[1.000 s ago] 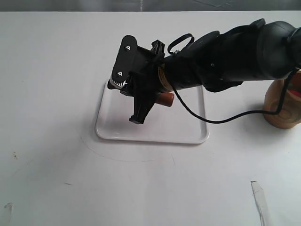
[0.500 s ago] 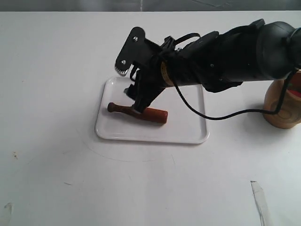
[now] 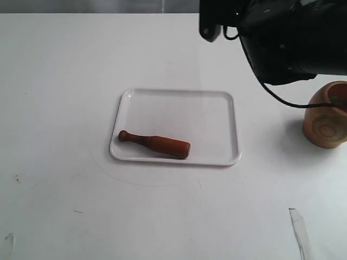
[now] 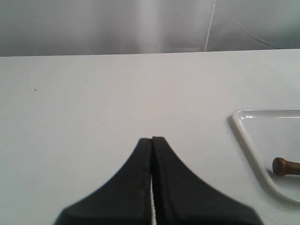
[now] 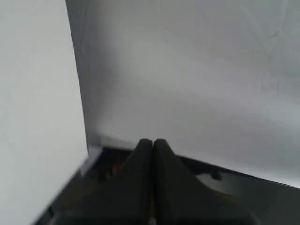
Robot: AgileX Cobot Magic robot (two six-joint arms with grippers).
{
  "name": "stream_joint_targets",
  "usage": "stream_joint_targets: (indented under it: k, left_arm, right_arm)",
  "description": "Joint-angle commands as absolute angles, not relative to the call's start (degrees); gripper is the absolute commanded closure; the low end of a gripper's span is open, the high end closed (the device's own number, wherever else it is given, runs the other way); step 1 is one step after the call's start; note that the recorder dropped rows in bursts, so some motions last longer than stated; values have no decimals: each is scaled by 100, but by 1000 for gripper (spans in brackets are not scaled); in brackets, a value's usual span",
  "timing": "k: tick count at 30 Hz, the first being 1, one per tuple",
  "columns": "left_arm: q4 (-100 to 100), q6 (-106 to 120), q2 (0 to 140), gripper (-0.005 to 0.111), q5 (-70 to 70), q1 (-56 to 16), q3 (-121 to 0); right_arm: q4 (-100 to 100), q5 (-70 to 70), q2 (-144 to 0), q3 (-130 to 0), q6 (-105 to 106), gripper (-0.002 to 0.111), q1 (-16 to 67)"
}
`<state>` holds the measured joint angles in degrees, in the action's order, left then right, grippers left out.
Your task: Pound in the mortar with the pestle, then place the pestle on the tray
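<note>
The dark reddish-brown pestle (image 3: 155, 144) lies flat in the white tray (image 3: 217, 108), near its front rim, with its knob end pointing left. Its knob (image 4: 280, 165) and the tray's corner (image 4: 239, 126) also show in the left wrist view. The light-brown mortar (image 3: 327, 116) stands at the right edge of the table. My right arm is raised at the top right of the exterior view; its gripper (image 5: 152, 140) is shut on nothing and faces the back wall. My left gripper (image 4: 152, 139) is shut and empty over the bare table, to the left of the tray.
A white tabletop (image 3: 65, 81) runs all round the tray. A small scrap of tape or film (image 3: 300, 227) lies near the front right. A black cable (image 3: 282, 100) hangs from my right arm near the mortar.
My right gripper has let go of the pestle, which now lies in the tray. The arm has lifted up and back to the top right.
</note>
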<state>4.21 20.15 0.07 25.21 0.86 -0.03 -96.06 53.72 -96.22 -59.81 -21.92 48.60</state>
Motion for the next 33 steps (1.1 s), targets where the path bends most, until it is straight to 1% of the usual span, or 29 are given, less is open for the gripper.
stream_joint_targets:
  k: [1, 3, 6, 11, 16, 18, 20, 24, 26, 27, 29, 33]
  left_arm:
    - [379, 1968, 0, 107, 2503, 42, 0]
    - [379, 1968, 0, 107, 2503, 42, 0]
    - [379, 1968, 0, 107, 2503, 42, 0]
    - [379, 1968, 0, 107, 2503, 42, 0]
    - [379, 1968, 0, 107, 2503, 42, 0]
    - [379, 1968, 0, 107, 2503, 42, 0]
    - [379, 1968, 0, 107, 2503, 42, 0]
    - [379, 1968, 0, 107, 2503, 42, 0]
    - [379, 1968, 0, 107, 2503, 42, 0]
    - [379, 1968, 0, 107, 2503, 42, 0]
    - [379, 1968, 0, 107, 2503, 42, 0]
    - [379, 1968, 0, 107, 2503, 42, 0]
  right_arm:
    - [-6858, 5851, -9125, -6250, 290, 108, 4690]
    - [-5957, 5385, -8642, -6279, 124, 108, 4410]
    - [-5405, 4350, -7710, -5991, -487, 108, 4081]
    - [-5339, 2262, -5765, -5062, -2088, 108, 3742]
    - [-5339, 115, -4011, -3953, -3171, 108, 3724]
    - [-5339, -364, -3419, -3590, -3428, 108, 3724]
    - [-5339, -161, -2560, -3130, -3493, 108, 3724]
    - [-4979, 593, -1695, -2608, -3517, 108, 3724]
    - [-3845, 704, -1198, -2342, -3517, 108, 3724]
    - [-2780, 718, -917, -2194, -3517, 108, 3724]
    - [-1732, 867, -610, -1971, -3517, 108, 3724]
    - [-1147, 1305, -319, -1320, -3517, 108, 3724]
